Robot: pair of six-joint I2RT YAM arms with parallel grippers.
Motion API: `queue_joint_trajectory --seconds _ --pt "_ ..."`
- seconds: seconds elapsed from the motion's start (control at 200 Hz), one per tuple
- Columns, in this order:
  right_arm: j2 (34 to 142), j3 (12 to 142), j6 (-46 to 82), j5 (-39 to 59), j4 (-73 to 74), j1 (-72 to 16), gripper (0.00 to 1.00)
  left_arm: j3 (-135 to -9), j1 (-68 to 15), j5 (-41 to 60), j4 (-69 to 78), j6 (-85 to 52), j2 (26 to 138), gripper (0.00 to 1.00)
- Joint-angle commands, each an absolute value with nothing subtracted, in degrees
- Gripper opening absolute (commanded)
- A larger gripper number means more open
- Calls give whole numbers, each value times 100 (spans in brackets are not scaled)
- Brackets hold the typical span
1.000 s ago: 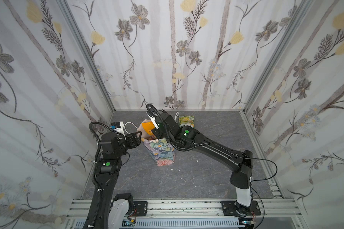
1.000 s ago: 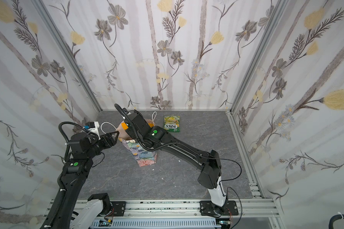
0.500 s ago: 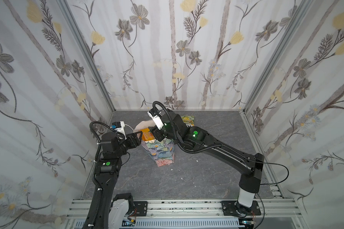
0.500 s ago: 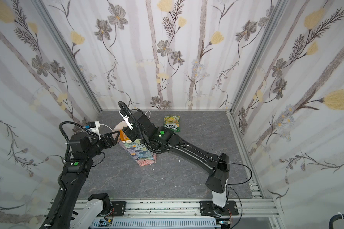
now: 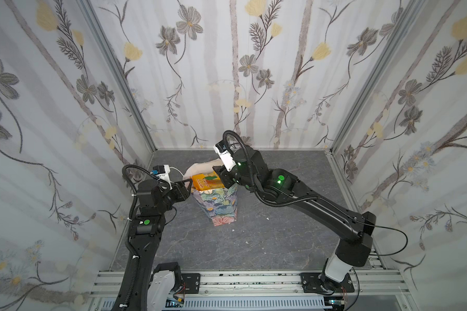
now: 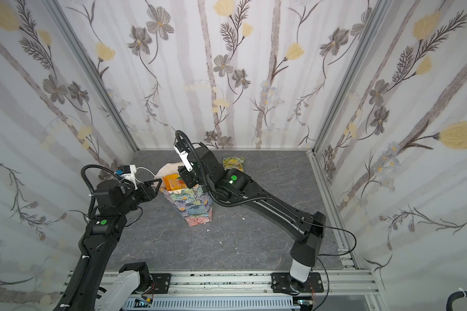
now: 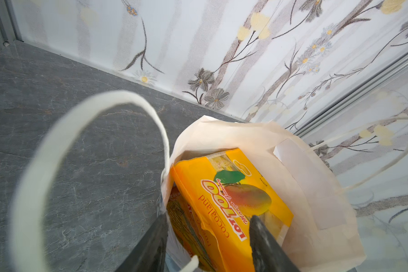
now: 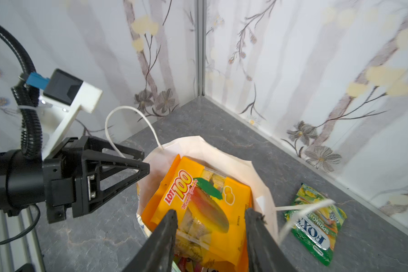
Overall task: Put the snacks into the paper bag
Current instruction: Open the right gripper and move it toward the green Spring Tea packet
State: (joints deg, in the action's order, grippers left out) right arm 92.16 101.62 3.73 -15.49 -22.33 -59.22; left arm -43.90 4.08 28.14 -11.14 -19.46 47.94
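One green packet lies on the surface; the mango pack sits in the top of the paper bag. Your right tool hangs spread above it. Whether your left tool pinches the bag is unclear.

matt paper bag, glossy plastic mango pack

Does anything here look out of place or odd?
The orange mango pack sits inside the mouth of the paper bag, but one green FOX'S packet lies outside, apart from it.
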Motion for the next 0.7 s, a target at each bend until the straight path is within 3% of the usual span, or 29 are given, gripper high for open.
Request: queue_joint_trajectory --seconds 0.0,0.31,0.694 --pt "8469 9393 606 -1909 -1357 -5786 48 -4369 413 2883 -923 -1924 4808 52" --pt "7110 6979 1700 -1023 -650 -4279 53 -4357 399 2909 -905 -1942 4807 51" --pt "7642 6291 1652 -431 -637 -3276 67 -4359 404 2883 -906 -1942 4773 51"
